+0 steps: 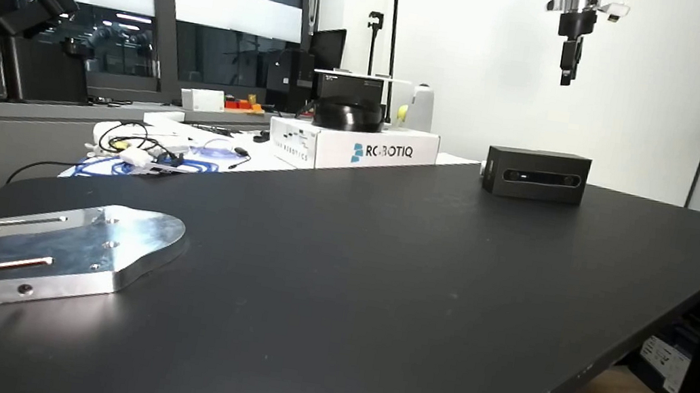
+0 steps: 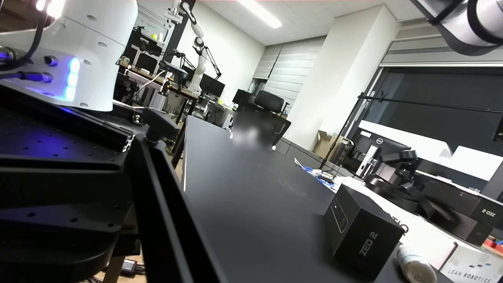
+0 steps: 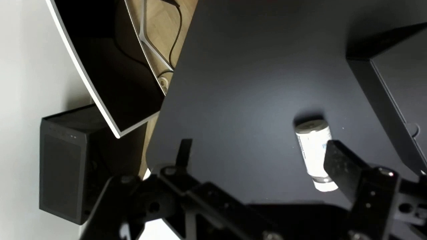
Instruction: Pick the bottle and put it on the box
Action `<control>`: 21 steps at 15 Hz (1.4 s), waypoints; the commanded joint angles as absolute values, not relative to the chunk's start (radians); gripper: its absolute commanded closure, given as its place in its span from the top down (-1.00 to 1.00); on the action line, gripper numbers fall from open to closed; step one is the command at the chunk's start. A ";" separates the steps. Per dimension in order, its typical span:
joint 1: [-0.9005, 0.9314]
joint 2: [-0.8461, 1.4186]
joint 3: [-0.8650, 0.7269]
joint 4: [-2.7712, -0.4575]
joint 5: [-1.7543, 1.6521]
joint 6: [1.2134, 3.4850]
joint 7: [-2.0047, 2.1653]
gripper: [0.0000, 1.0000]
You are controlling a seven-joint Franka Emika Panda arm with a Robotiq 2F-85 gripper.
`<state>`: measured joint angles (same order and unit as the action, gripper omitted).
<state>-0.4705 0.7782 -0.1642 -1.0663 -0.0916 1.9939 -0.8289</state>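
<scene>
The bottle (image 3: 311, 150) is small, with a white label and cap. It lies on its side on the black table beside the box. In an exterior view its base end (image 2: 417, 265) shows; in another, only a white sliver (image 1: 483, 167) shows past the box. The box (image 1: 536, 176) is low, black and marked ZED 2. It also shows in an exterior view (image 2: 365, 232) and at the right of the wrist view (image 3: 383, 106). My gripper (image 3: 260, 150) is open and empty, high above the table (image 1: 570, 63). Its right finger covers part of the bottle in the wrist view.
A white Robotiq carton (image 1: 373, 153) stands behind the table with black items on it. A shiny metal plate (image 1: 62, 245) lies at the near table end. Cables (image 1: 143, 154) lie on the white surface behind. A monitor (image 3: 110, 60) stands past the table edge.
</scene>
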 commanded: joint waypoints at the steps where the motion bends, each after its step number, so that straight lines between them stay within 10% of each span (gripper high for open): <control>1: -0.458 0.854 -0.124 -0.959 -0.084 1.954 -0.840 1.00; 21: -0.429 1.052 -0.092 -0.894 -0.119 1.996 -1.046 1.00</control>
